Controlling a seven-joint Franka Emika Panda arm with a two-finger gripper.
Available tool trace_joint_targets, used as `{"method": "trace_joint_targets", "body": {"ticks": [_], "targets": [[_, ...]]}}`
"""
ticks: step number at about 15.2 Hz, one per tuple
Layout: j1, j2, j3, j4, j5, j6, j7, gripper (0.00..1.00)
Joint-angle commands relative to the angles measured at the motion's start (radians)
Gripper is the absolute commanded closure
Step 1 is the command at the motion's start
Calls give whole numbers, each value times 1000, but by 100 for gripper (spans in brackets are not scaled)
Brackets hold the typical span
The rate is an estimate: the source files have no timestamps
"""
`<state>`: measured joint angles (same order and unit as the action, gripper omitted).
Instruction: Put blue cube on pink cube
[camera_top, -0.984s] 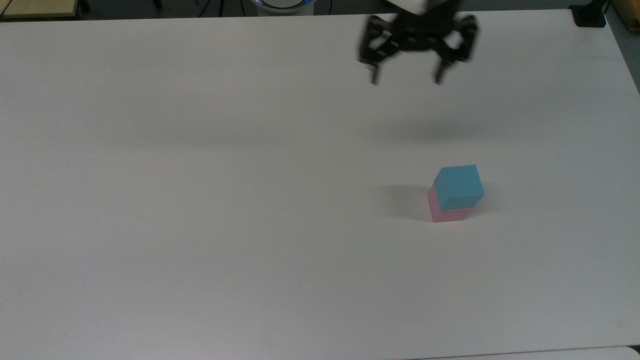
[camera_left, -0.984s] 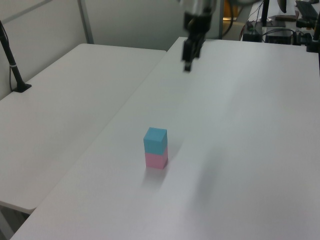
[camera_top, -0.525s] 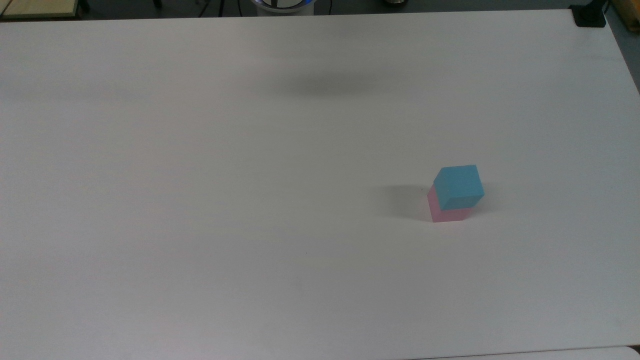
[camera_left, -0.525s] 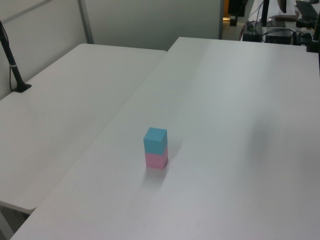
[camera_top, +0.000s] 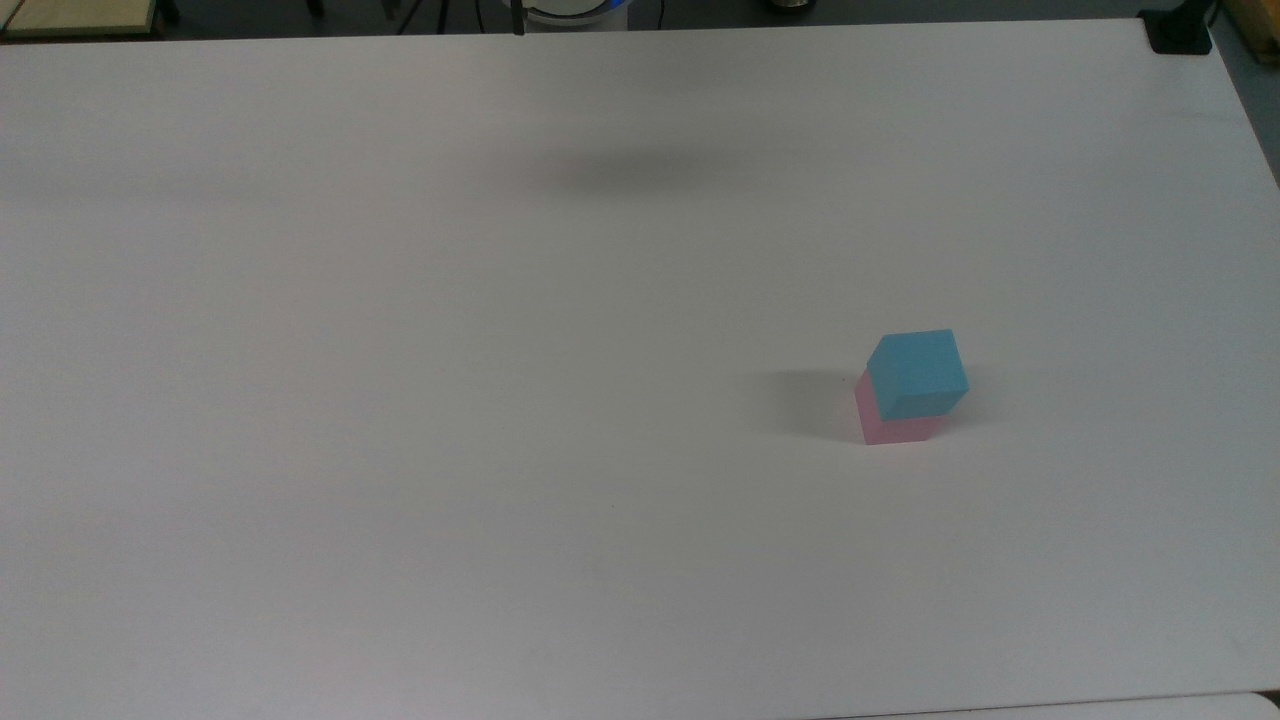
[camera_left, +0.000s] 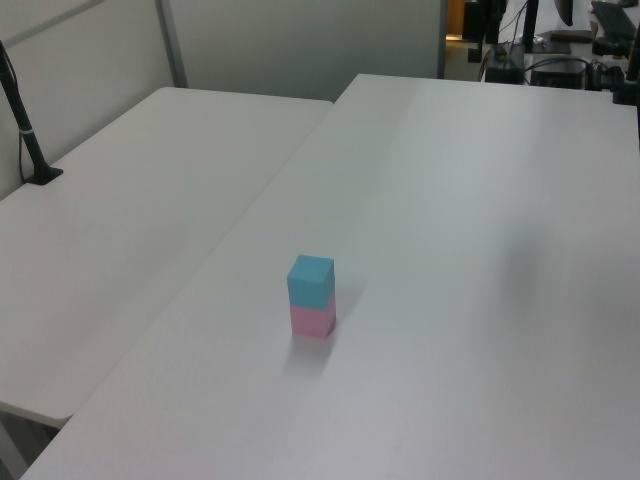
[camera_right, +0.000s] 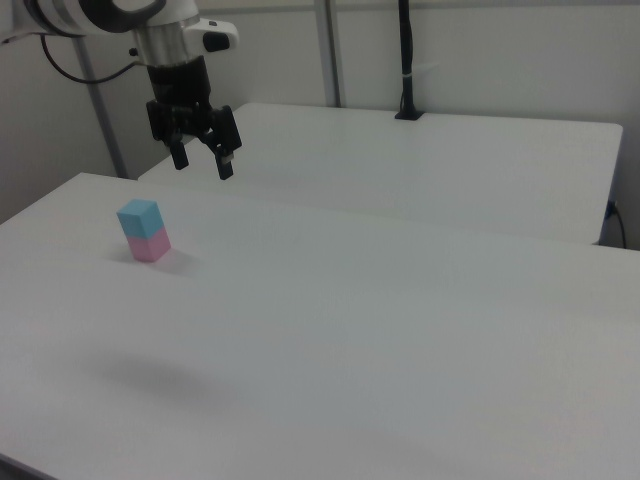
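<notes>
In the top view, the blue cube (camera_top: 917, 372) sits on top of the pink cube (camera_top: 890, 424), the two faces touching. Taking the pink cube as the landmark, the blue one is turned a little about the vertical, so its corners overhang the pink edges slightly and a strip of pink shows on the top view's left and along the bottom. The stack stands on the white table (camera_top: 400, 400), with a soft shadow just beside the pink cube on the top view's left.

In the left view, the blue cube (camera_left: 311, 280) rests squarely over the pink cube (camera_left: 313, 319), upright, not tilted. A second table (camera_left: 120, 240) lies well apart from the pink cube, toward the left view's left.

In the right view, the gripper (camera_right: 200, 158) hangs in the air well above the pink cube (camera_right: 150, 246) and off toward the right view's right, its two fingers spread apart and holding nothing. The blue cube (camera_right: 138, 217) sits on the pink one, clear of any contact with the arm.

The placing looks done, so the step in hand appears to be the retreat. Doing it well means keeping the fingers apart and the arm high, away from the column over the pink cube, since a brush could topple the twisted, lightly seated blue cube.
</notes>
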<state>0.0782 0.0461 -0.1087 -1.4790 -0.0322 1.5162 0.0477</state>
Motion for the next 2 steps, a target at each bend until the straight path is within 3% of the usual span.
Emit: {"method": "trace_joint_targets", "body": {"ticks": [1,2], "targets": [[-32,-15,46,-23,6,41,-2,0],[-32,-15,46,-23,6,41,-2,0]]}}
